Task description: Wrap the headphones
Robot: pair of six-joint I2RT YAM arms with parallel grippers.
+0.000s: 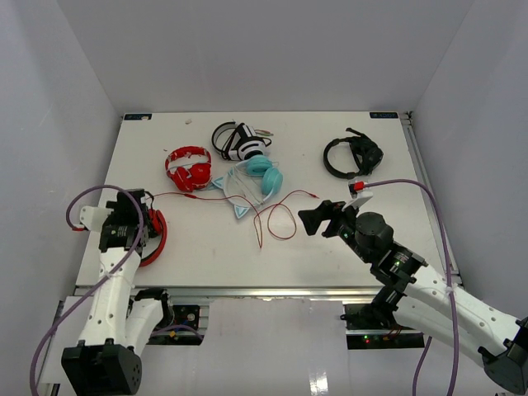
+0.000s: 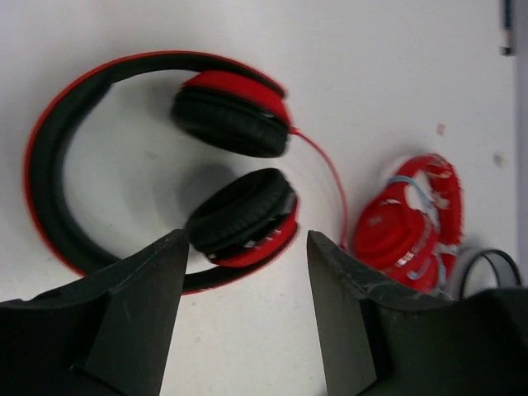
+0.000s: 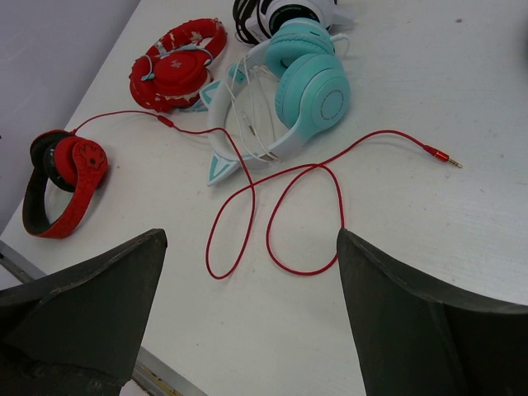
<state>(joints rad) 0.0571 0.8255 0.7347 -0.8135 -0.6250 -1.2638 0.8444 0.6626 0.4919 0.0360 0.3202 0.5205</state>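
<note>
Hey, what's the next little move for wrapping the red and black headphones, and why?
Probably lower the left gripper and close on the headphones: its jaws stand open just above them, holding nothing. The red cable lies loose in loops below the open right gripper, so anchoring the set first seems wise.

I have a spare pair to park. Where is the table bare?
Bare: the near edge between the headphones and the cable loops; the far strip between the white pair and black headset. Crowded: around the teal pair and red pair.
</note>
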